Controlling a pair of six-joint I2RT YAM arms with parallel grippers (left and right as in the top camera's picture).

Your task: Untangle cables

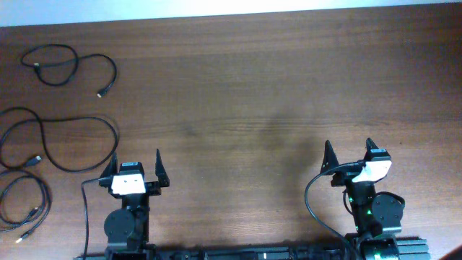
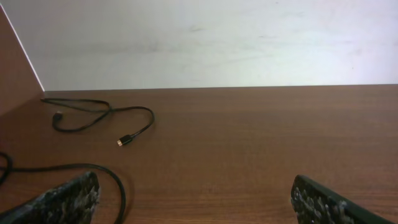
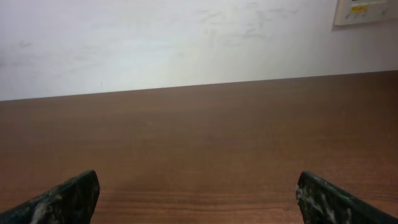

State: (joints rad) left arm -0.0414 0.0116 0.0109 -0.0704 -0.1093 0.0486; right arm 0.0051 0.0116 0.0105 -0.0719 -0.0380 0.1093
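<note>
Three thin black cables lie apart on the left of the wooden table (image 1: 245,87). One cable (image 1: 102,93) loops at the far left corner, a second cable (image 1: 115,137) makes a wide loop below it, and a third cable (image 1: 48,196) is coiled at the near left edge. My left gripper (image 1: 136,165) stands open just right of the wide loop, touching nothing. In the left wrist view the far cable's plug (image 2: 124,142) lies ahead, and the wide loop (image 2: 74,165) curves past the left finger of my open left gripper (image 2: 194,186). My right gripper (image 1: 349,152) (image 3: 198,186) is open over bare wood.
A pale wall runs along the table's far edge (image 2: 217,87). A thicker black wire (image 1: 309,195) hangs from the right arm near the front edge. A white wall panel (image 3: 367,11) shows at the upper right in the right wrist view.
</note>
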